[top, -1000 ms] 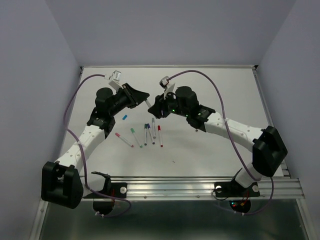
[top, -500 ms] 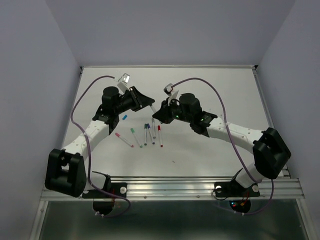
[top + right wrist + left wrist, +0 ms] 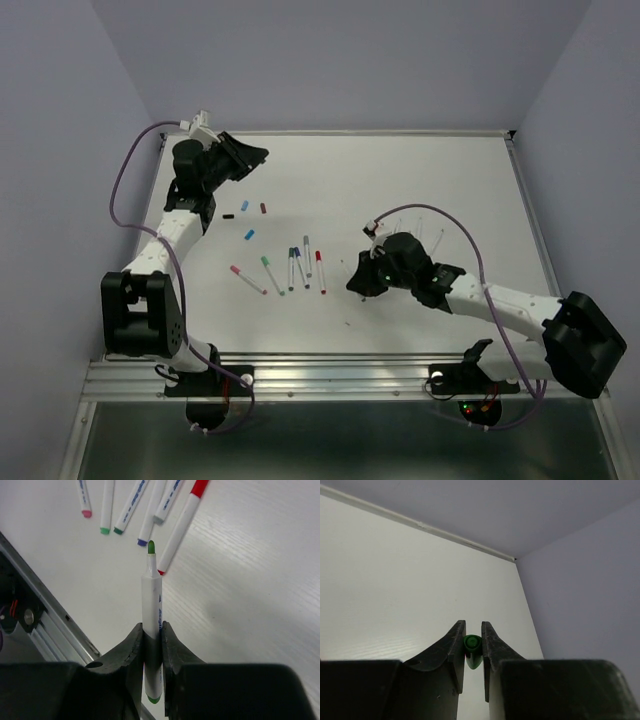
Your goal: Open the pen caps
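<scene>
The green one reads as opened. The left gripper point(image 3: 473, 632), up near the far left corner of the table point(image 3: 450, 170), is clamped on the green cap point(image 3: 472, 652). The right gripper point(image 3: 152, 630), low over the near middle, pinches the bare green-tipped pen point(image 3: 151, 590) by its barrel, nib aimed at the row of pens point(image 3: 292, 268) lying just ahead, which look capped.

What's left is the set-down. The cap wants dropping among the loose caps point(image 3: 249, 235) between the left arm and that row. The pen wants laying flat clear of the capped ones, perhaps by the thin white barrels point(image 3: 420, 224) beside the right arm, too small to judge.

No tray, cup or box in view; everything lies on the table.
</scene>
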`<move>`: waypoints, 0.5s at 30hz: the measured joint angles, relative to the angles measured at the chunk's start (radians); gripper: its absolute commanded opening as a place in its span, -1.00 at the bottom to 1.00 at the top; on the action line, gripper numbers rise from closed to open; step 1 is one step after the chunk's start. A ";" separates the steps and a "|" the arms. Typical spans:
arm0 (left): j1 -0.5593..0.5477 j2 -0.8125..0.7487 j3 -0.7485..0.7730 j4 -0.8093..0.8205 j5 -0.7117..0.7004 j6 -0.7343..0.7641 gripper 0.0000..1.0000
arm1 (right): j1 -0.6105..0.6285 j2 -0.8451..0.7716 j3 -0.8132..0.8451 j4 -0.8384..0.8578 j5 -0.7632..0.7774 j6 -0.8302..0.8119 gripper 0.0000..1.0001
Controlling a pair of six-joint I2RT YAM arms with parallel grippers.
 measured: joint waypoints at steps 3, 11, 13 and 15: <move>-0.002 0.005 -0.002 -0.096 -0.053 0.053 -1.00 | -0.009 0.005 0.058 -0.077 0.146 0.024 -0.92; -0.006 0.006 -0.074 -0.421 -0.365 0.197 -0.92 | -0.181 0.172 0.260 -0.263 0.541 0.108 -0.88; -0.006 0.016 -0.077 -0.478 -0.423 0.226 -0.92 | -0.243 0.194 0.261 -0.301 0.603 0.119 -0.87; -0.006 0.028 -0.077 -0.504 -0.459 0.243 -0.91 | -0.278 0.209 0.264 -0.324 0.634 0.124 -0.85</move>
